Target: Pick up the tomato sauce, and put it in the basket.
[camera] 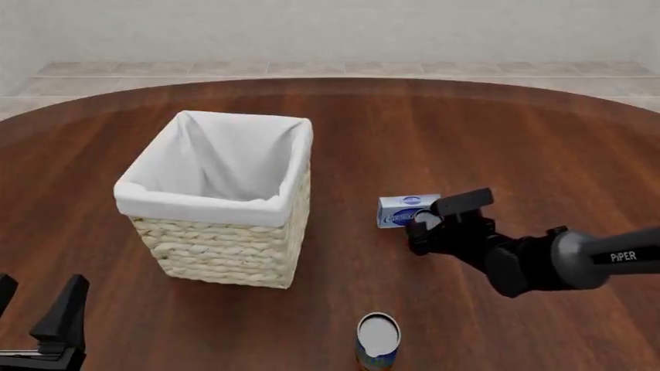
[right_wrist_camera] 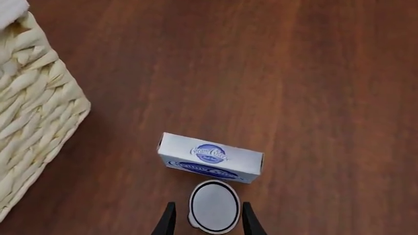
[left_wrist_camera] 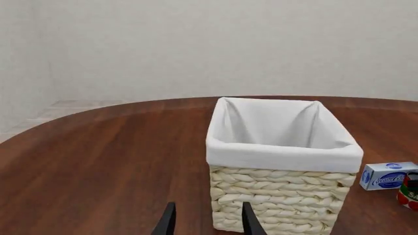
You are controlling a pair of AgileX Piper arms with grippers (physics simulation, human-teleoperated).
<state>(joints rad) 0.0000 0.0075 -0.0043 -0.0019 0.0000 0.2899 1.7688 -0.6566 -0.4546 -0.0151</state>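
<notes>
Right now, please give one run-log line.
right pincer: open, astride tomato sauce | left pincer: open, idle | basket: empty

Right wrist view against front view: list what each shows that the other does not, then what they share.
Only the right wrist view shows the tomato sauce's whole silver-white top, seen from above between the right gripper's open fingers, beside the blue-and-white box. Only the front view shows the left gripper and the larger can near the table's front edge. Both show the basket's woven wall and white lining, the tomato sauce, the box, the right gripper and the wooden table.
</notes>
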